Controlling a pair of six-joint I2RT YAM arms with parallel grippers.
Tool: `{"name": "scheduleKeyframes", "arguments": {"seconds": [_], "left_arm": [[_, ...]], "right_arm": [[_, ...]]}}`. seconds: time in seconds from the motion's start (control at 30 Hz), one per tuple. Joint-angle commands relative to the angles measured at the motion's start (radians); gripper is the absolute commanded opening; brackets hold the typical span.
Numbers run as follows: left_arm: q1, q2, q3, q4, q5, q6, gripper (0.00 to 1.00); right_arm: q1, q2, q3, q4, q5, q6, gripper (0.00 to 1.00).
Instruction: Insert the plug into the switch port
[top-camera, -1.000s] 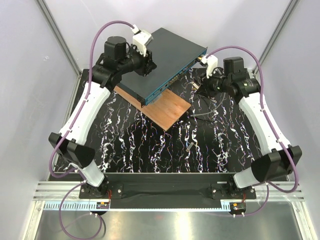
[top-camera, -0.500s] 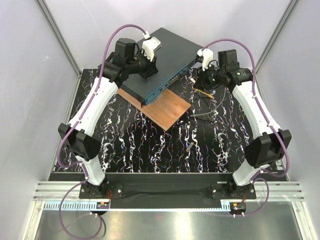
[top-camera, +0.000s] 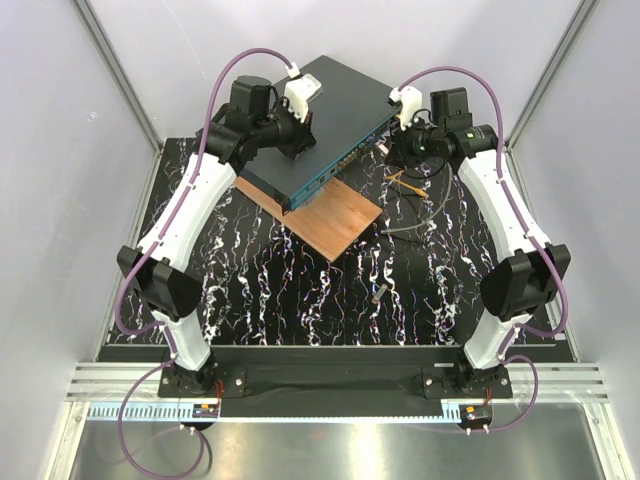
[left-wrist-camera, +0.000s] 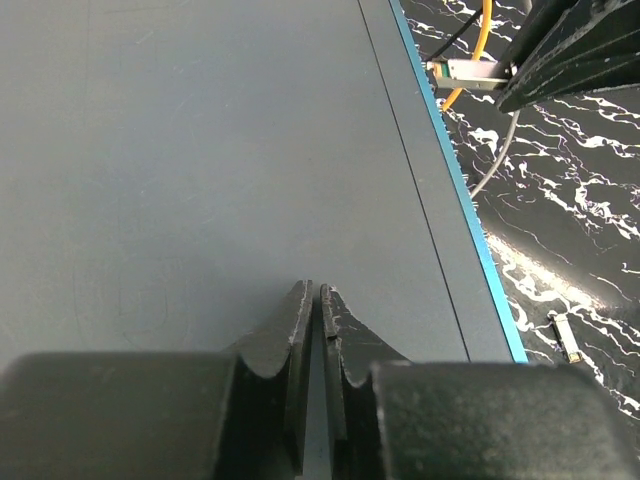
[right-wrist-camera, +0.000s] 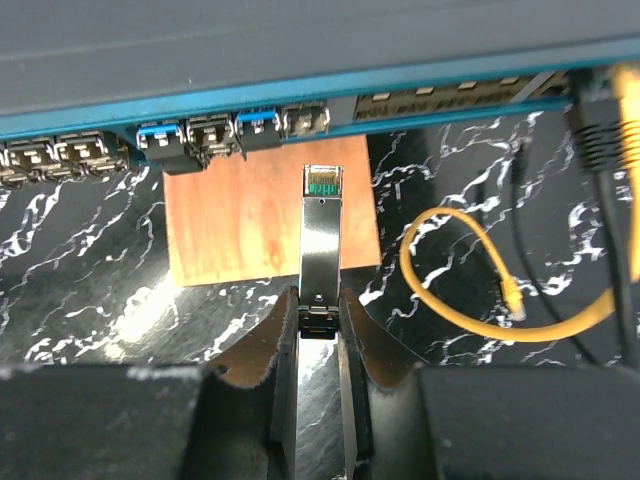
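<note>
The switch (top-camera: 335, 105) is a flat dark grey-teal box lying askew at the back, its teal front face (right-wrist-camera: 300, 95) lined with small sockets. My left gripper (top-camera: 297, 138) rests over the switch top (left-wrist-camera: 200, 150); its jaws (left-wrist-camera: 316, 292) are shut with nothing between them. My right gripper (top-camera: 398, 150) hovers just off the front face, shut on the plug (right-wrist-camera: 322, 230). The plug is a slim silvery piece, and its green-tipped end points at an empty socket (right-wrist-camera: 305, 120), a short gap away. The plug (left-wrist-camera: 468, 72) also shows beyond the switch's edge.
A brown wooden board (top-camera: 340, 215) lies under the switch's front corner. Yellow cables (right-wrist-camera: 470, 320) and a thin grey cable (top-camera: 410, 228) curl on the black marbled mat to the right. Blue connectors (right-wrist-camera: 160, 135) fill nearby sockets. A small grey piece (top-camera: 378, 293) lies mid-mat.
The left arm has sunk a little over the switch top and its jaws have closed. The right arm has carried the plug up and left, closer to the switch's front face.
</note>
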Motion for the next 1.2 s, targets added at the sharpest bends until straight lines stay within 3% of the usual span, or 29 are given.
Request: {"name": "scheduleKeyframes", "arguments": {"seconds": [0.0, 1.17], "left_arm": [[0.013, 0.010, 0.029, 0.004, 0.008, -0.021, 0.12], [0.029, -0.008, -0.026, 0.056, 0.035, -0.104, 0.12]], "right_arm": [[0.022, 0.005, 0.060, -0.012, 0.036, -0.041, 0.00], [0.070, 0.024, 0.088, -0.013, 0.044, -0.024, 0.00]]}}
